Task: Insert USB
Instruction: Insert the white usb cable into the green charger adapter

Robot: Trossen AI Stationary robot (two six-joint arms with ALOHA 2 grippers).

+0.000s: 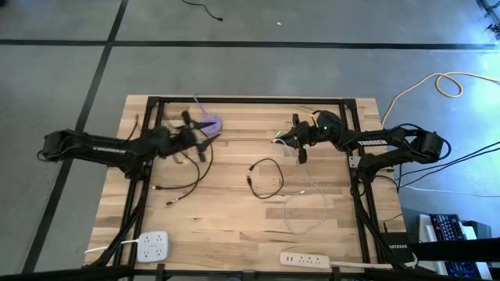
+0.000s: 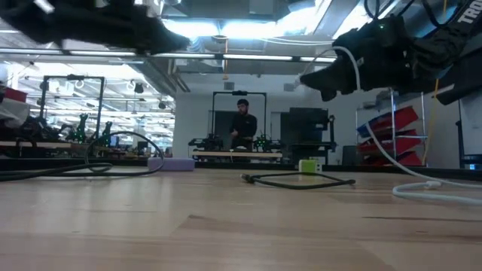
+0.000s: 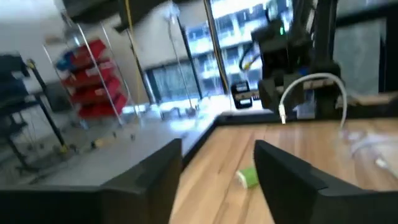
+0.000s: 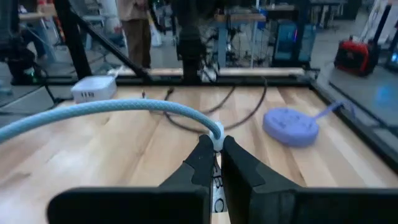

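1. The counter (image 1: 234,226) carries loose cables — spread apart, each reachable.
2. My right fingers (image 4: 216,163) pinch the white USB cable (image 4: 112,111) near its plug, lifted for aiming at a port.
3. My left fingers (image 3: 217,177) stand spread, empty, above the counter.

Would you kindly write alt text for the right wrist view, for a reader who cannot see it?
The right gripper has its jaws shut on the plug end of a pale blue cable that arcs away over the wooden table. Beyond it a purple disc-shaped hub lies on the wood, with a white block and dark cables farther off.
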